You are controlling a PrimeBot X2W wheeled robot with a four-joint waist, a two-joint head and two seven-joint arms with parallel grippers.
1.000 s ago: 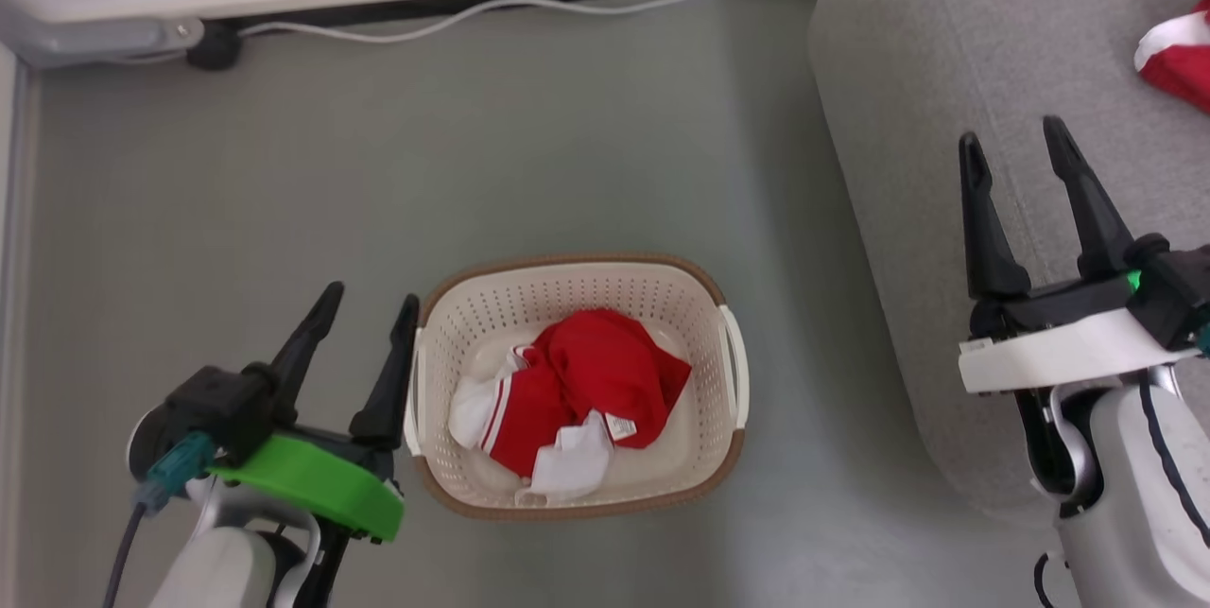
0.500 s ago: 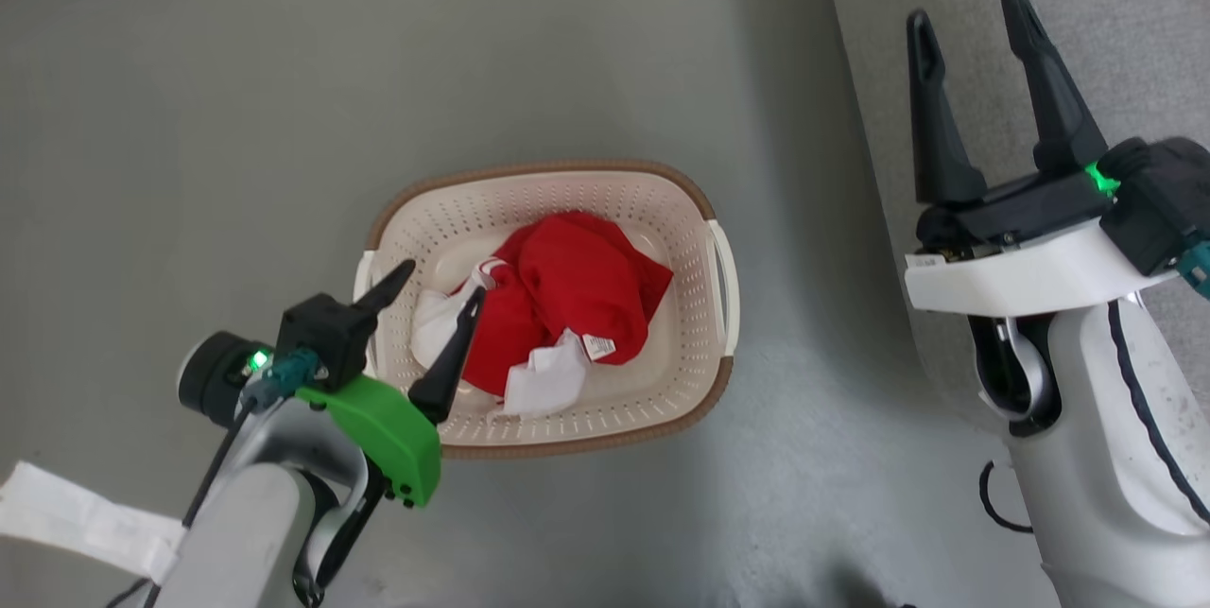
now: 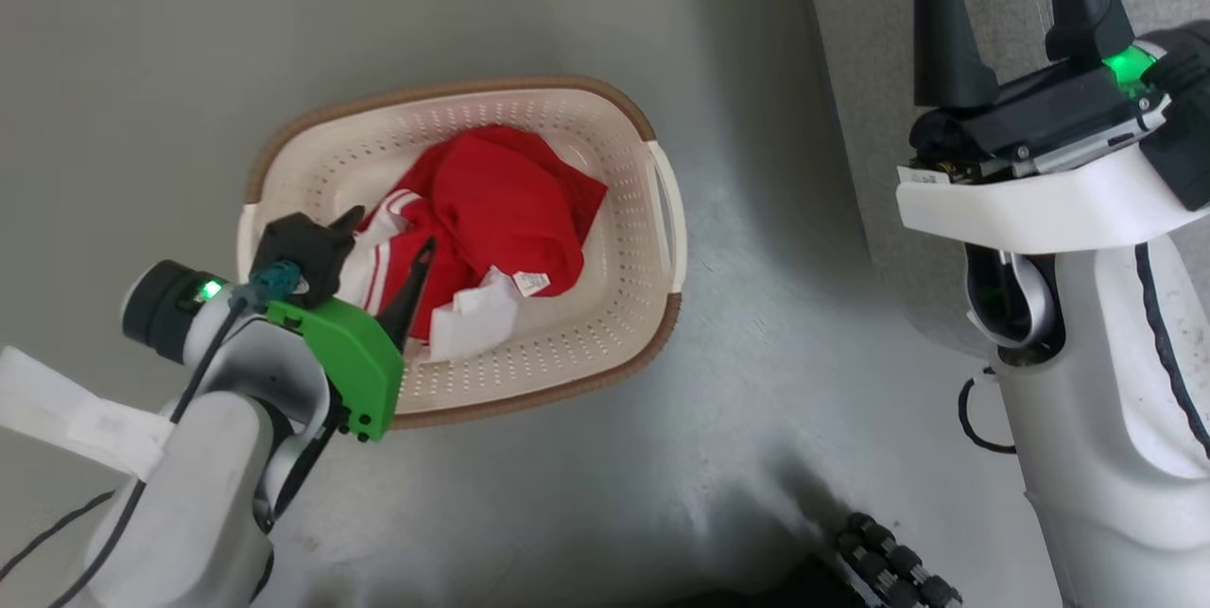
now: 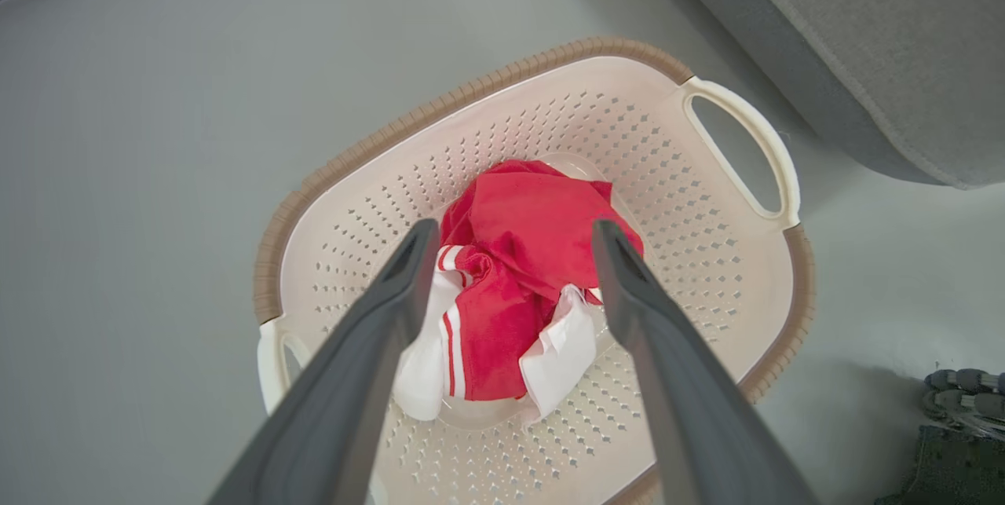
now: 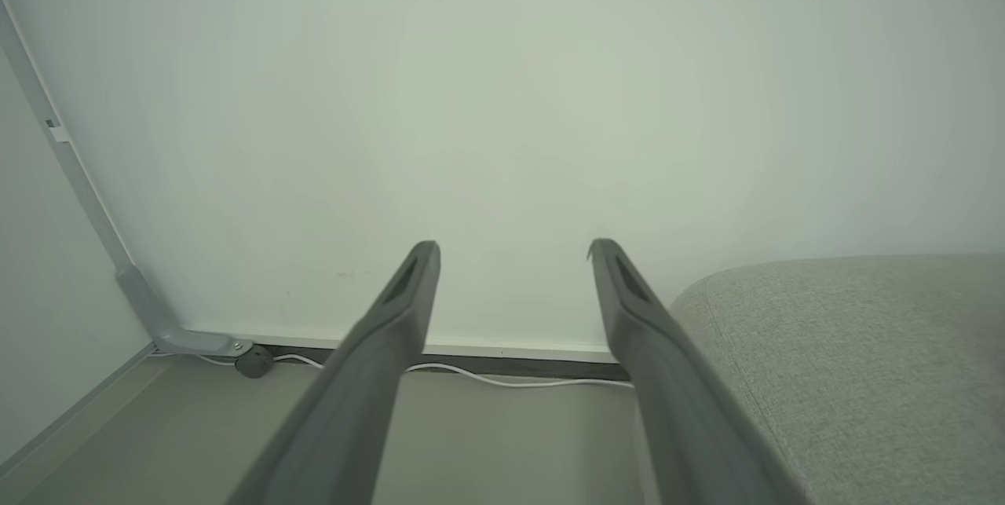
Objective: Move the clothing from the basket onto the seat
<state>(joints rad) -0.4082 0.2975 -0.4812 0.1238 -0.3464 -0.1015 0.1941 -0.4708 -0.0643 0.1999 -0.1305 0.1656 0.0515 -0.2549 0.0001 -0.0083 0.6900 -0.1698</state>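
Dark-fingered and spread wide, the left gripper (image 4: pixel 512 232) hangs over the red clothing (image 4: pixel 502 316), bunched mid-frame in the cream basket (image 4: pixel 471 89). Nothing lifted yet! The right gripper (image 5: pixel 514 246) waits, jaws apart and empty, beside the grey sofa (image 4: pixel 864 34) at upper right.

The laundry basket (image 3: pixel 619 249) is cream plastic, smooth with a slight sheen, its walls punched with holes. Its brown rim (image 3: pixel 454 88) is moulded to a ribbed, woven look, and its white handle (image 3: pixel 673 211) is smooth plastic. Inside the basket, the clothing (image 3: pixel 492 192) is soft, matt red cloth with white cloth trim. Right of the basket, the sofa (image 3: pixel 851 116) wears coarse grey woven fabric. Under the basket, the floor (image 3: pixel 142 41) is smooth, faintly glossy grey. Above the basket, the fingers (image 4: pixel 361 379) look like matt dark plastic.
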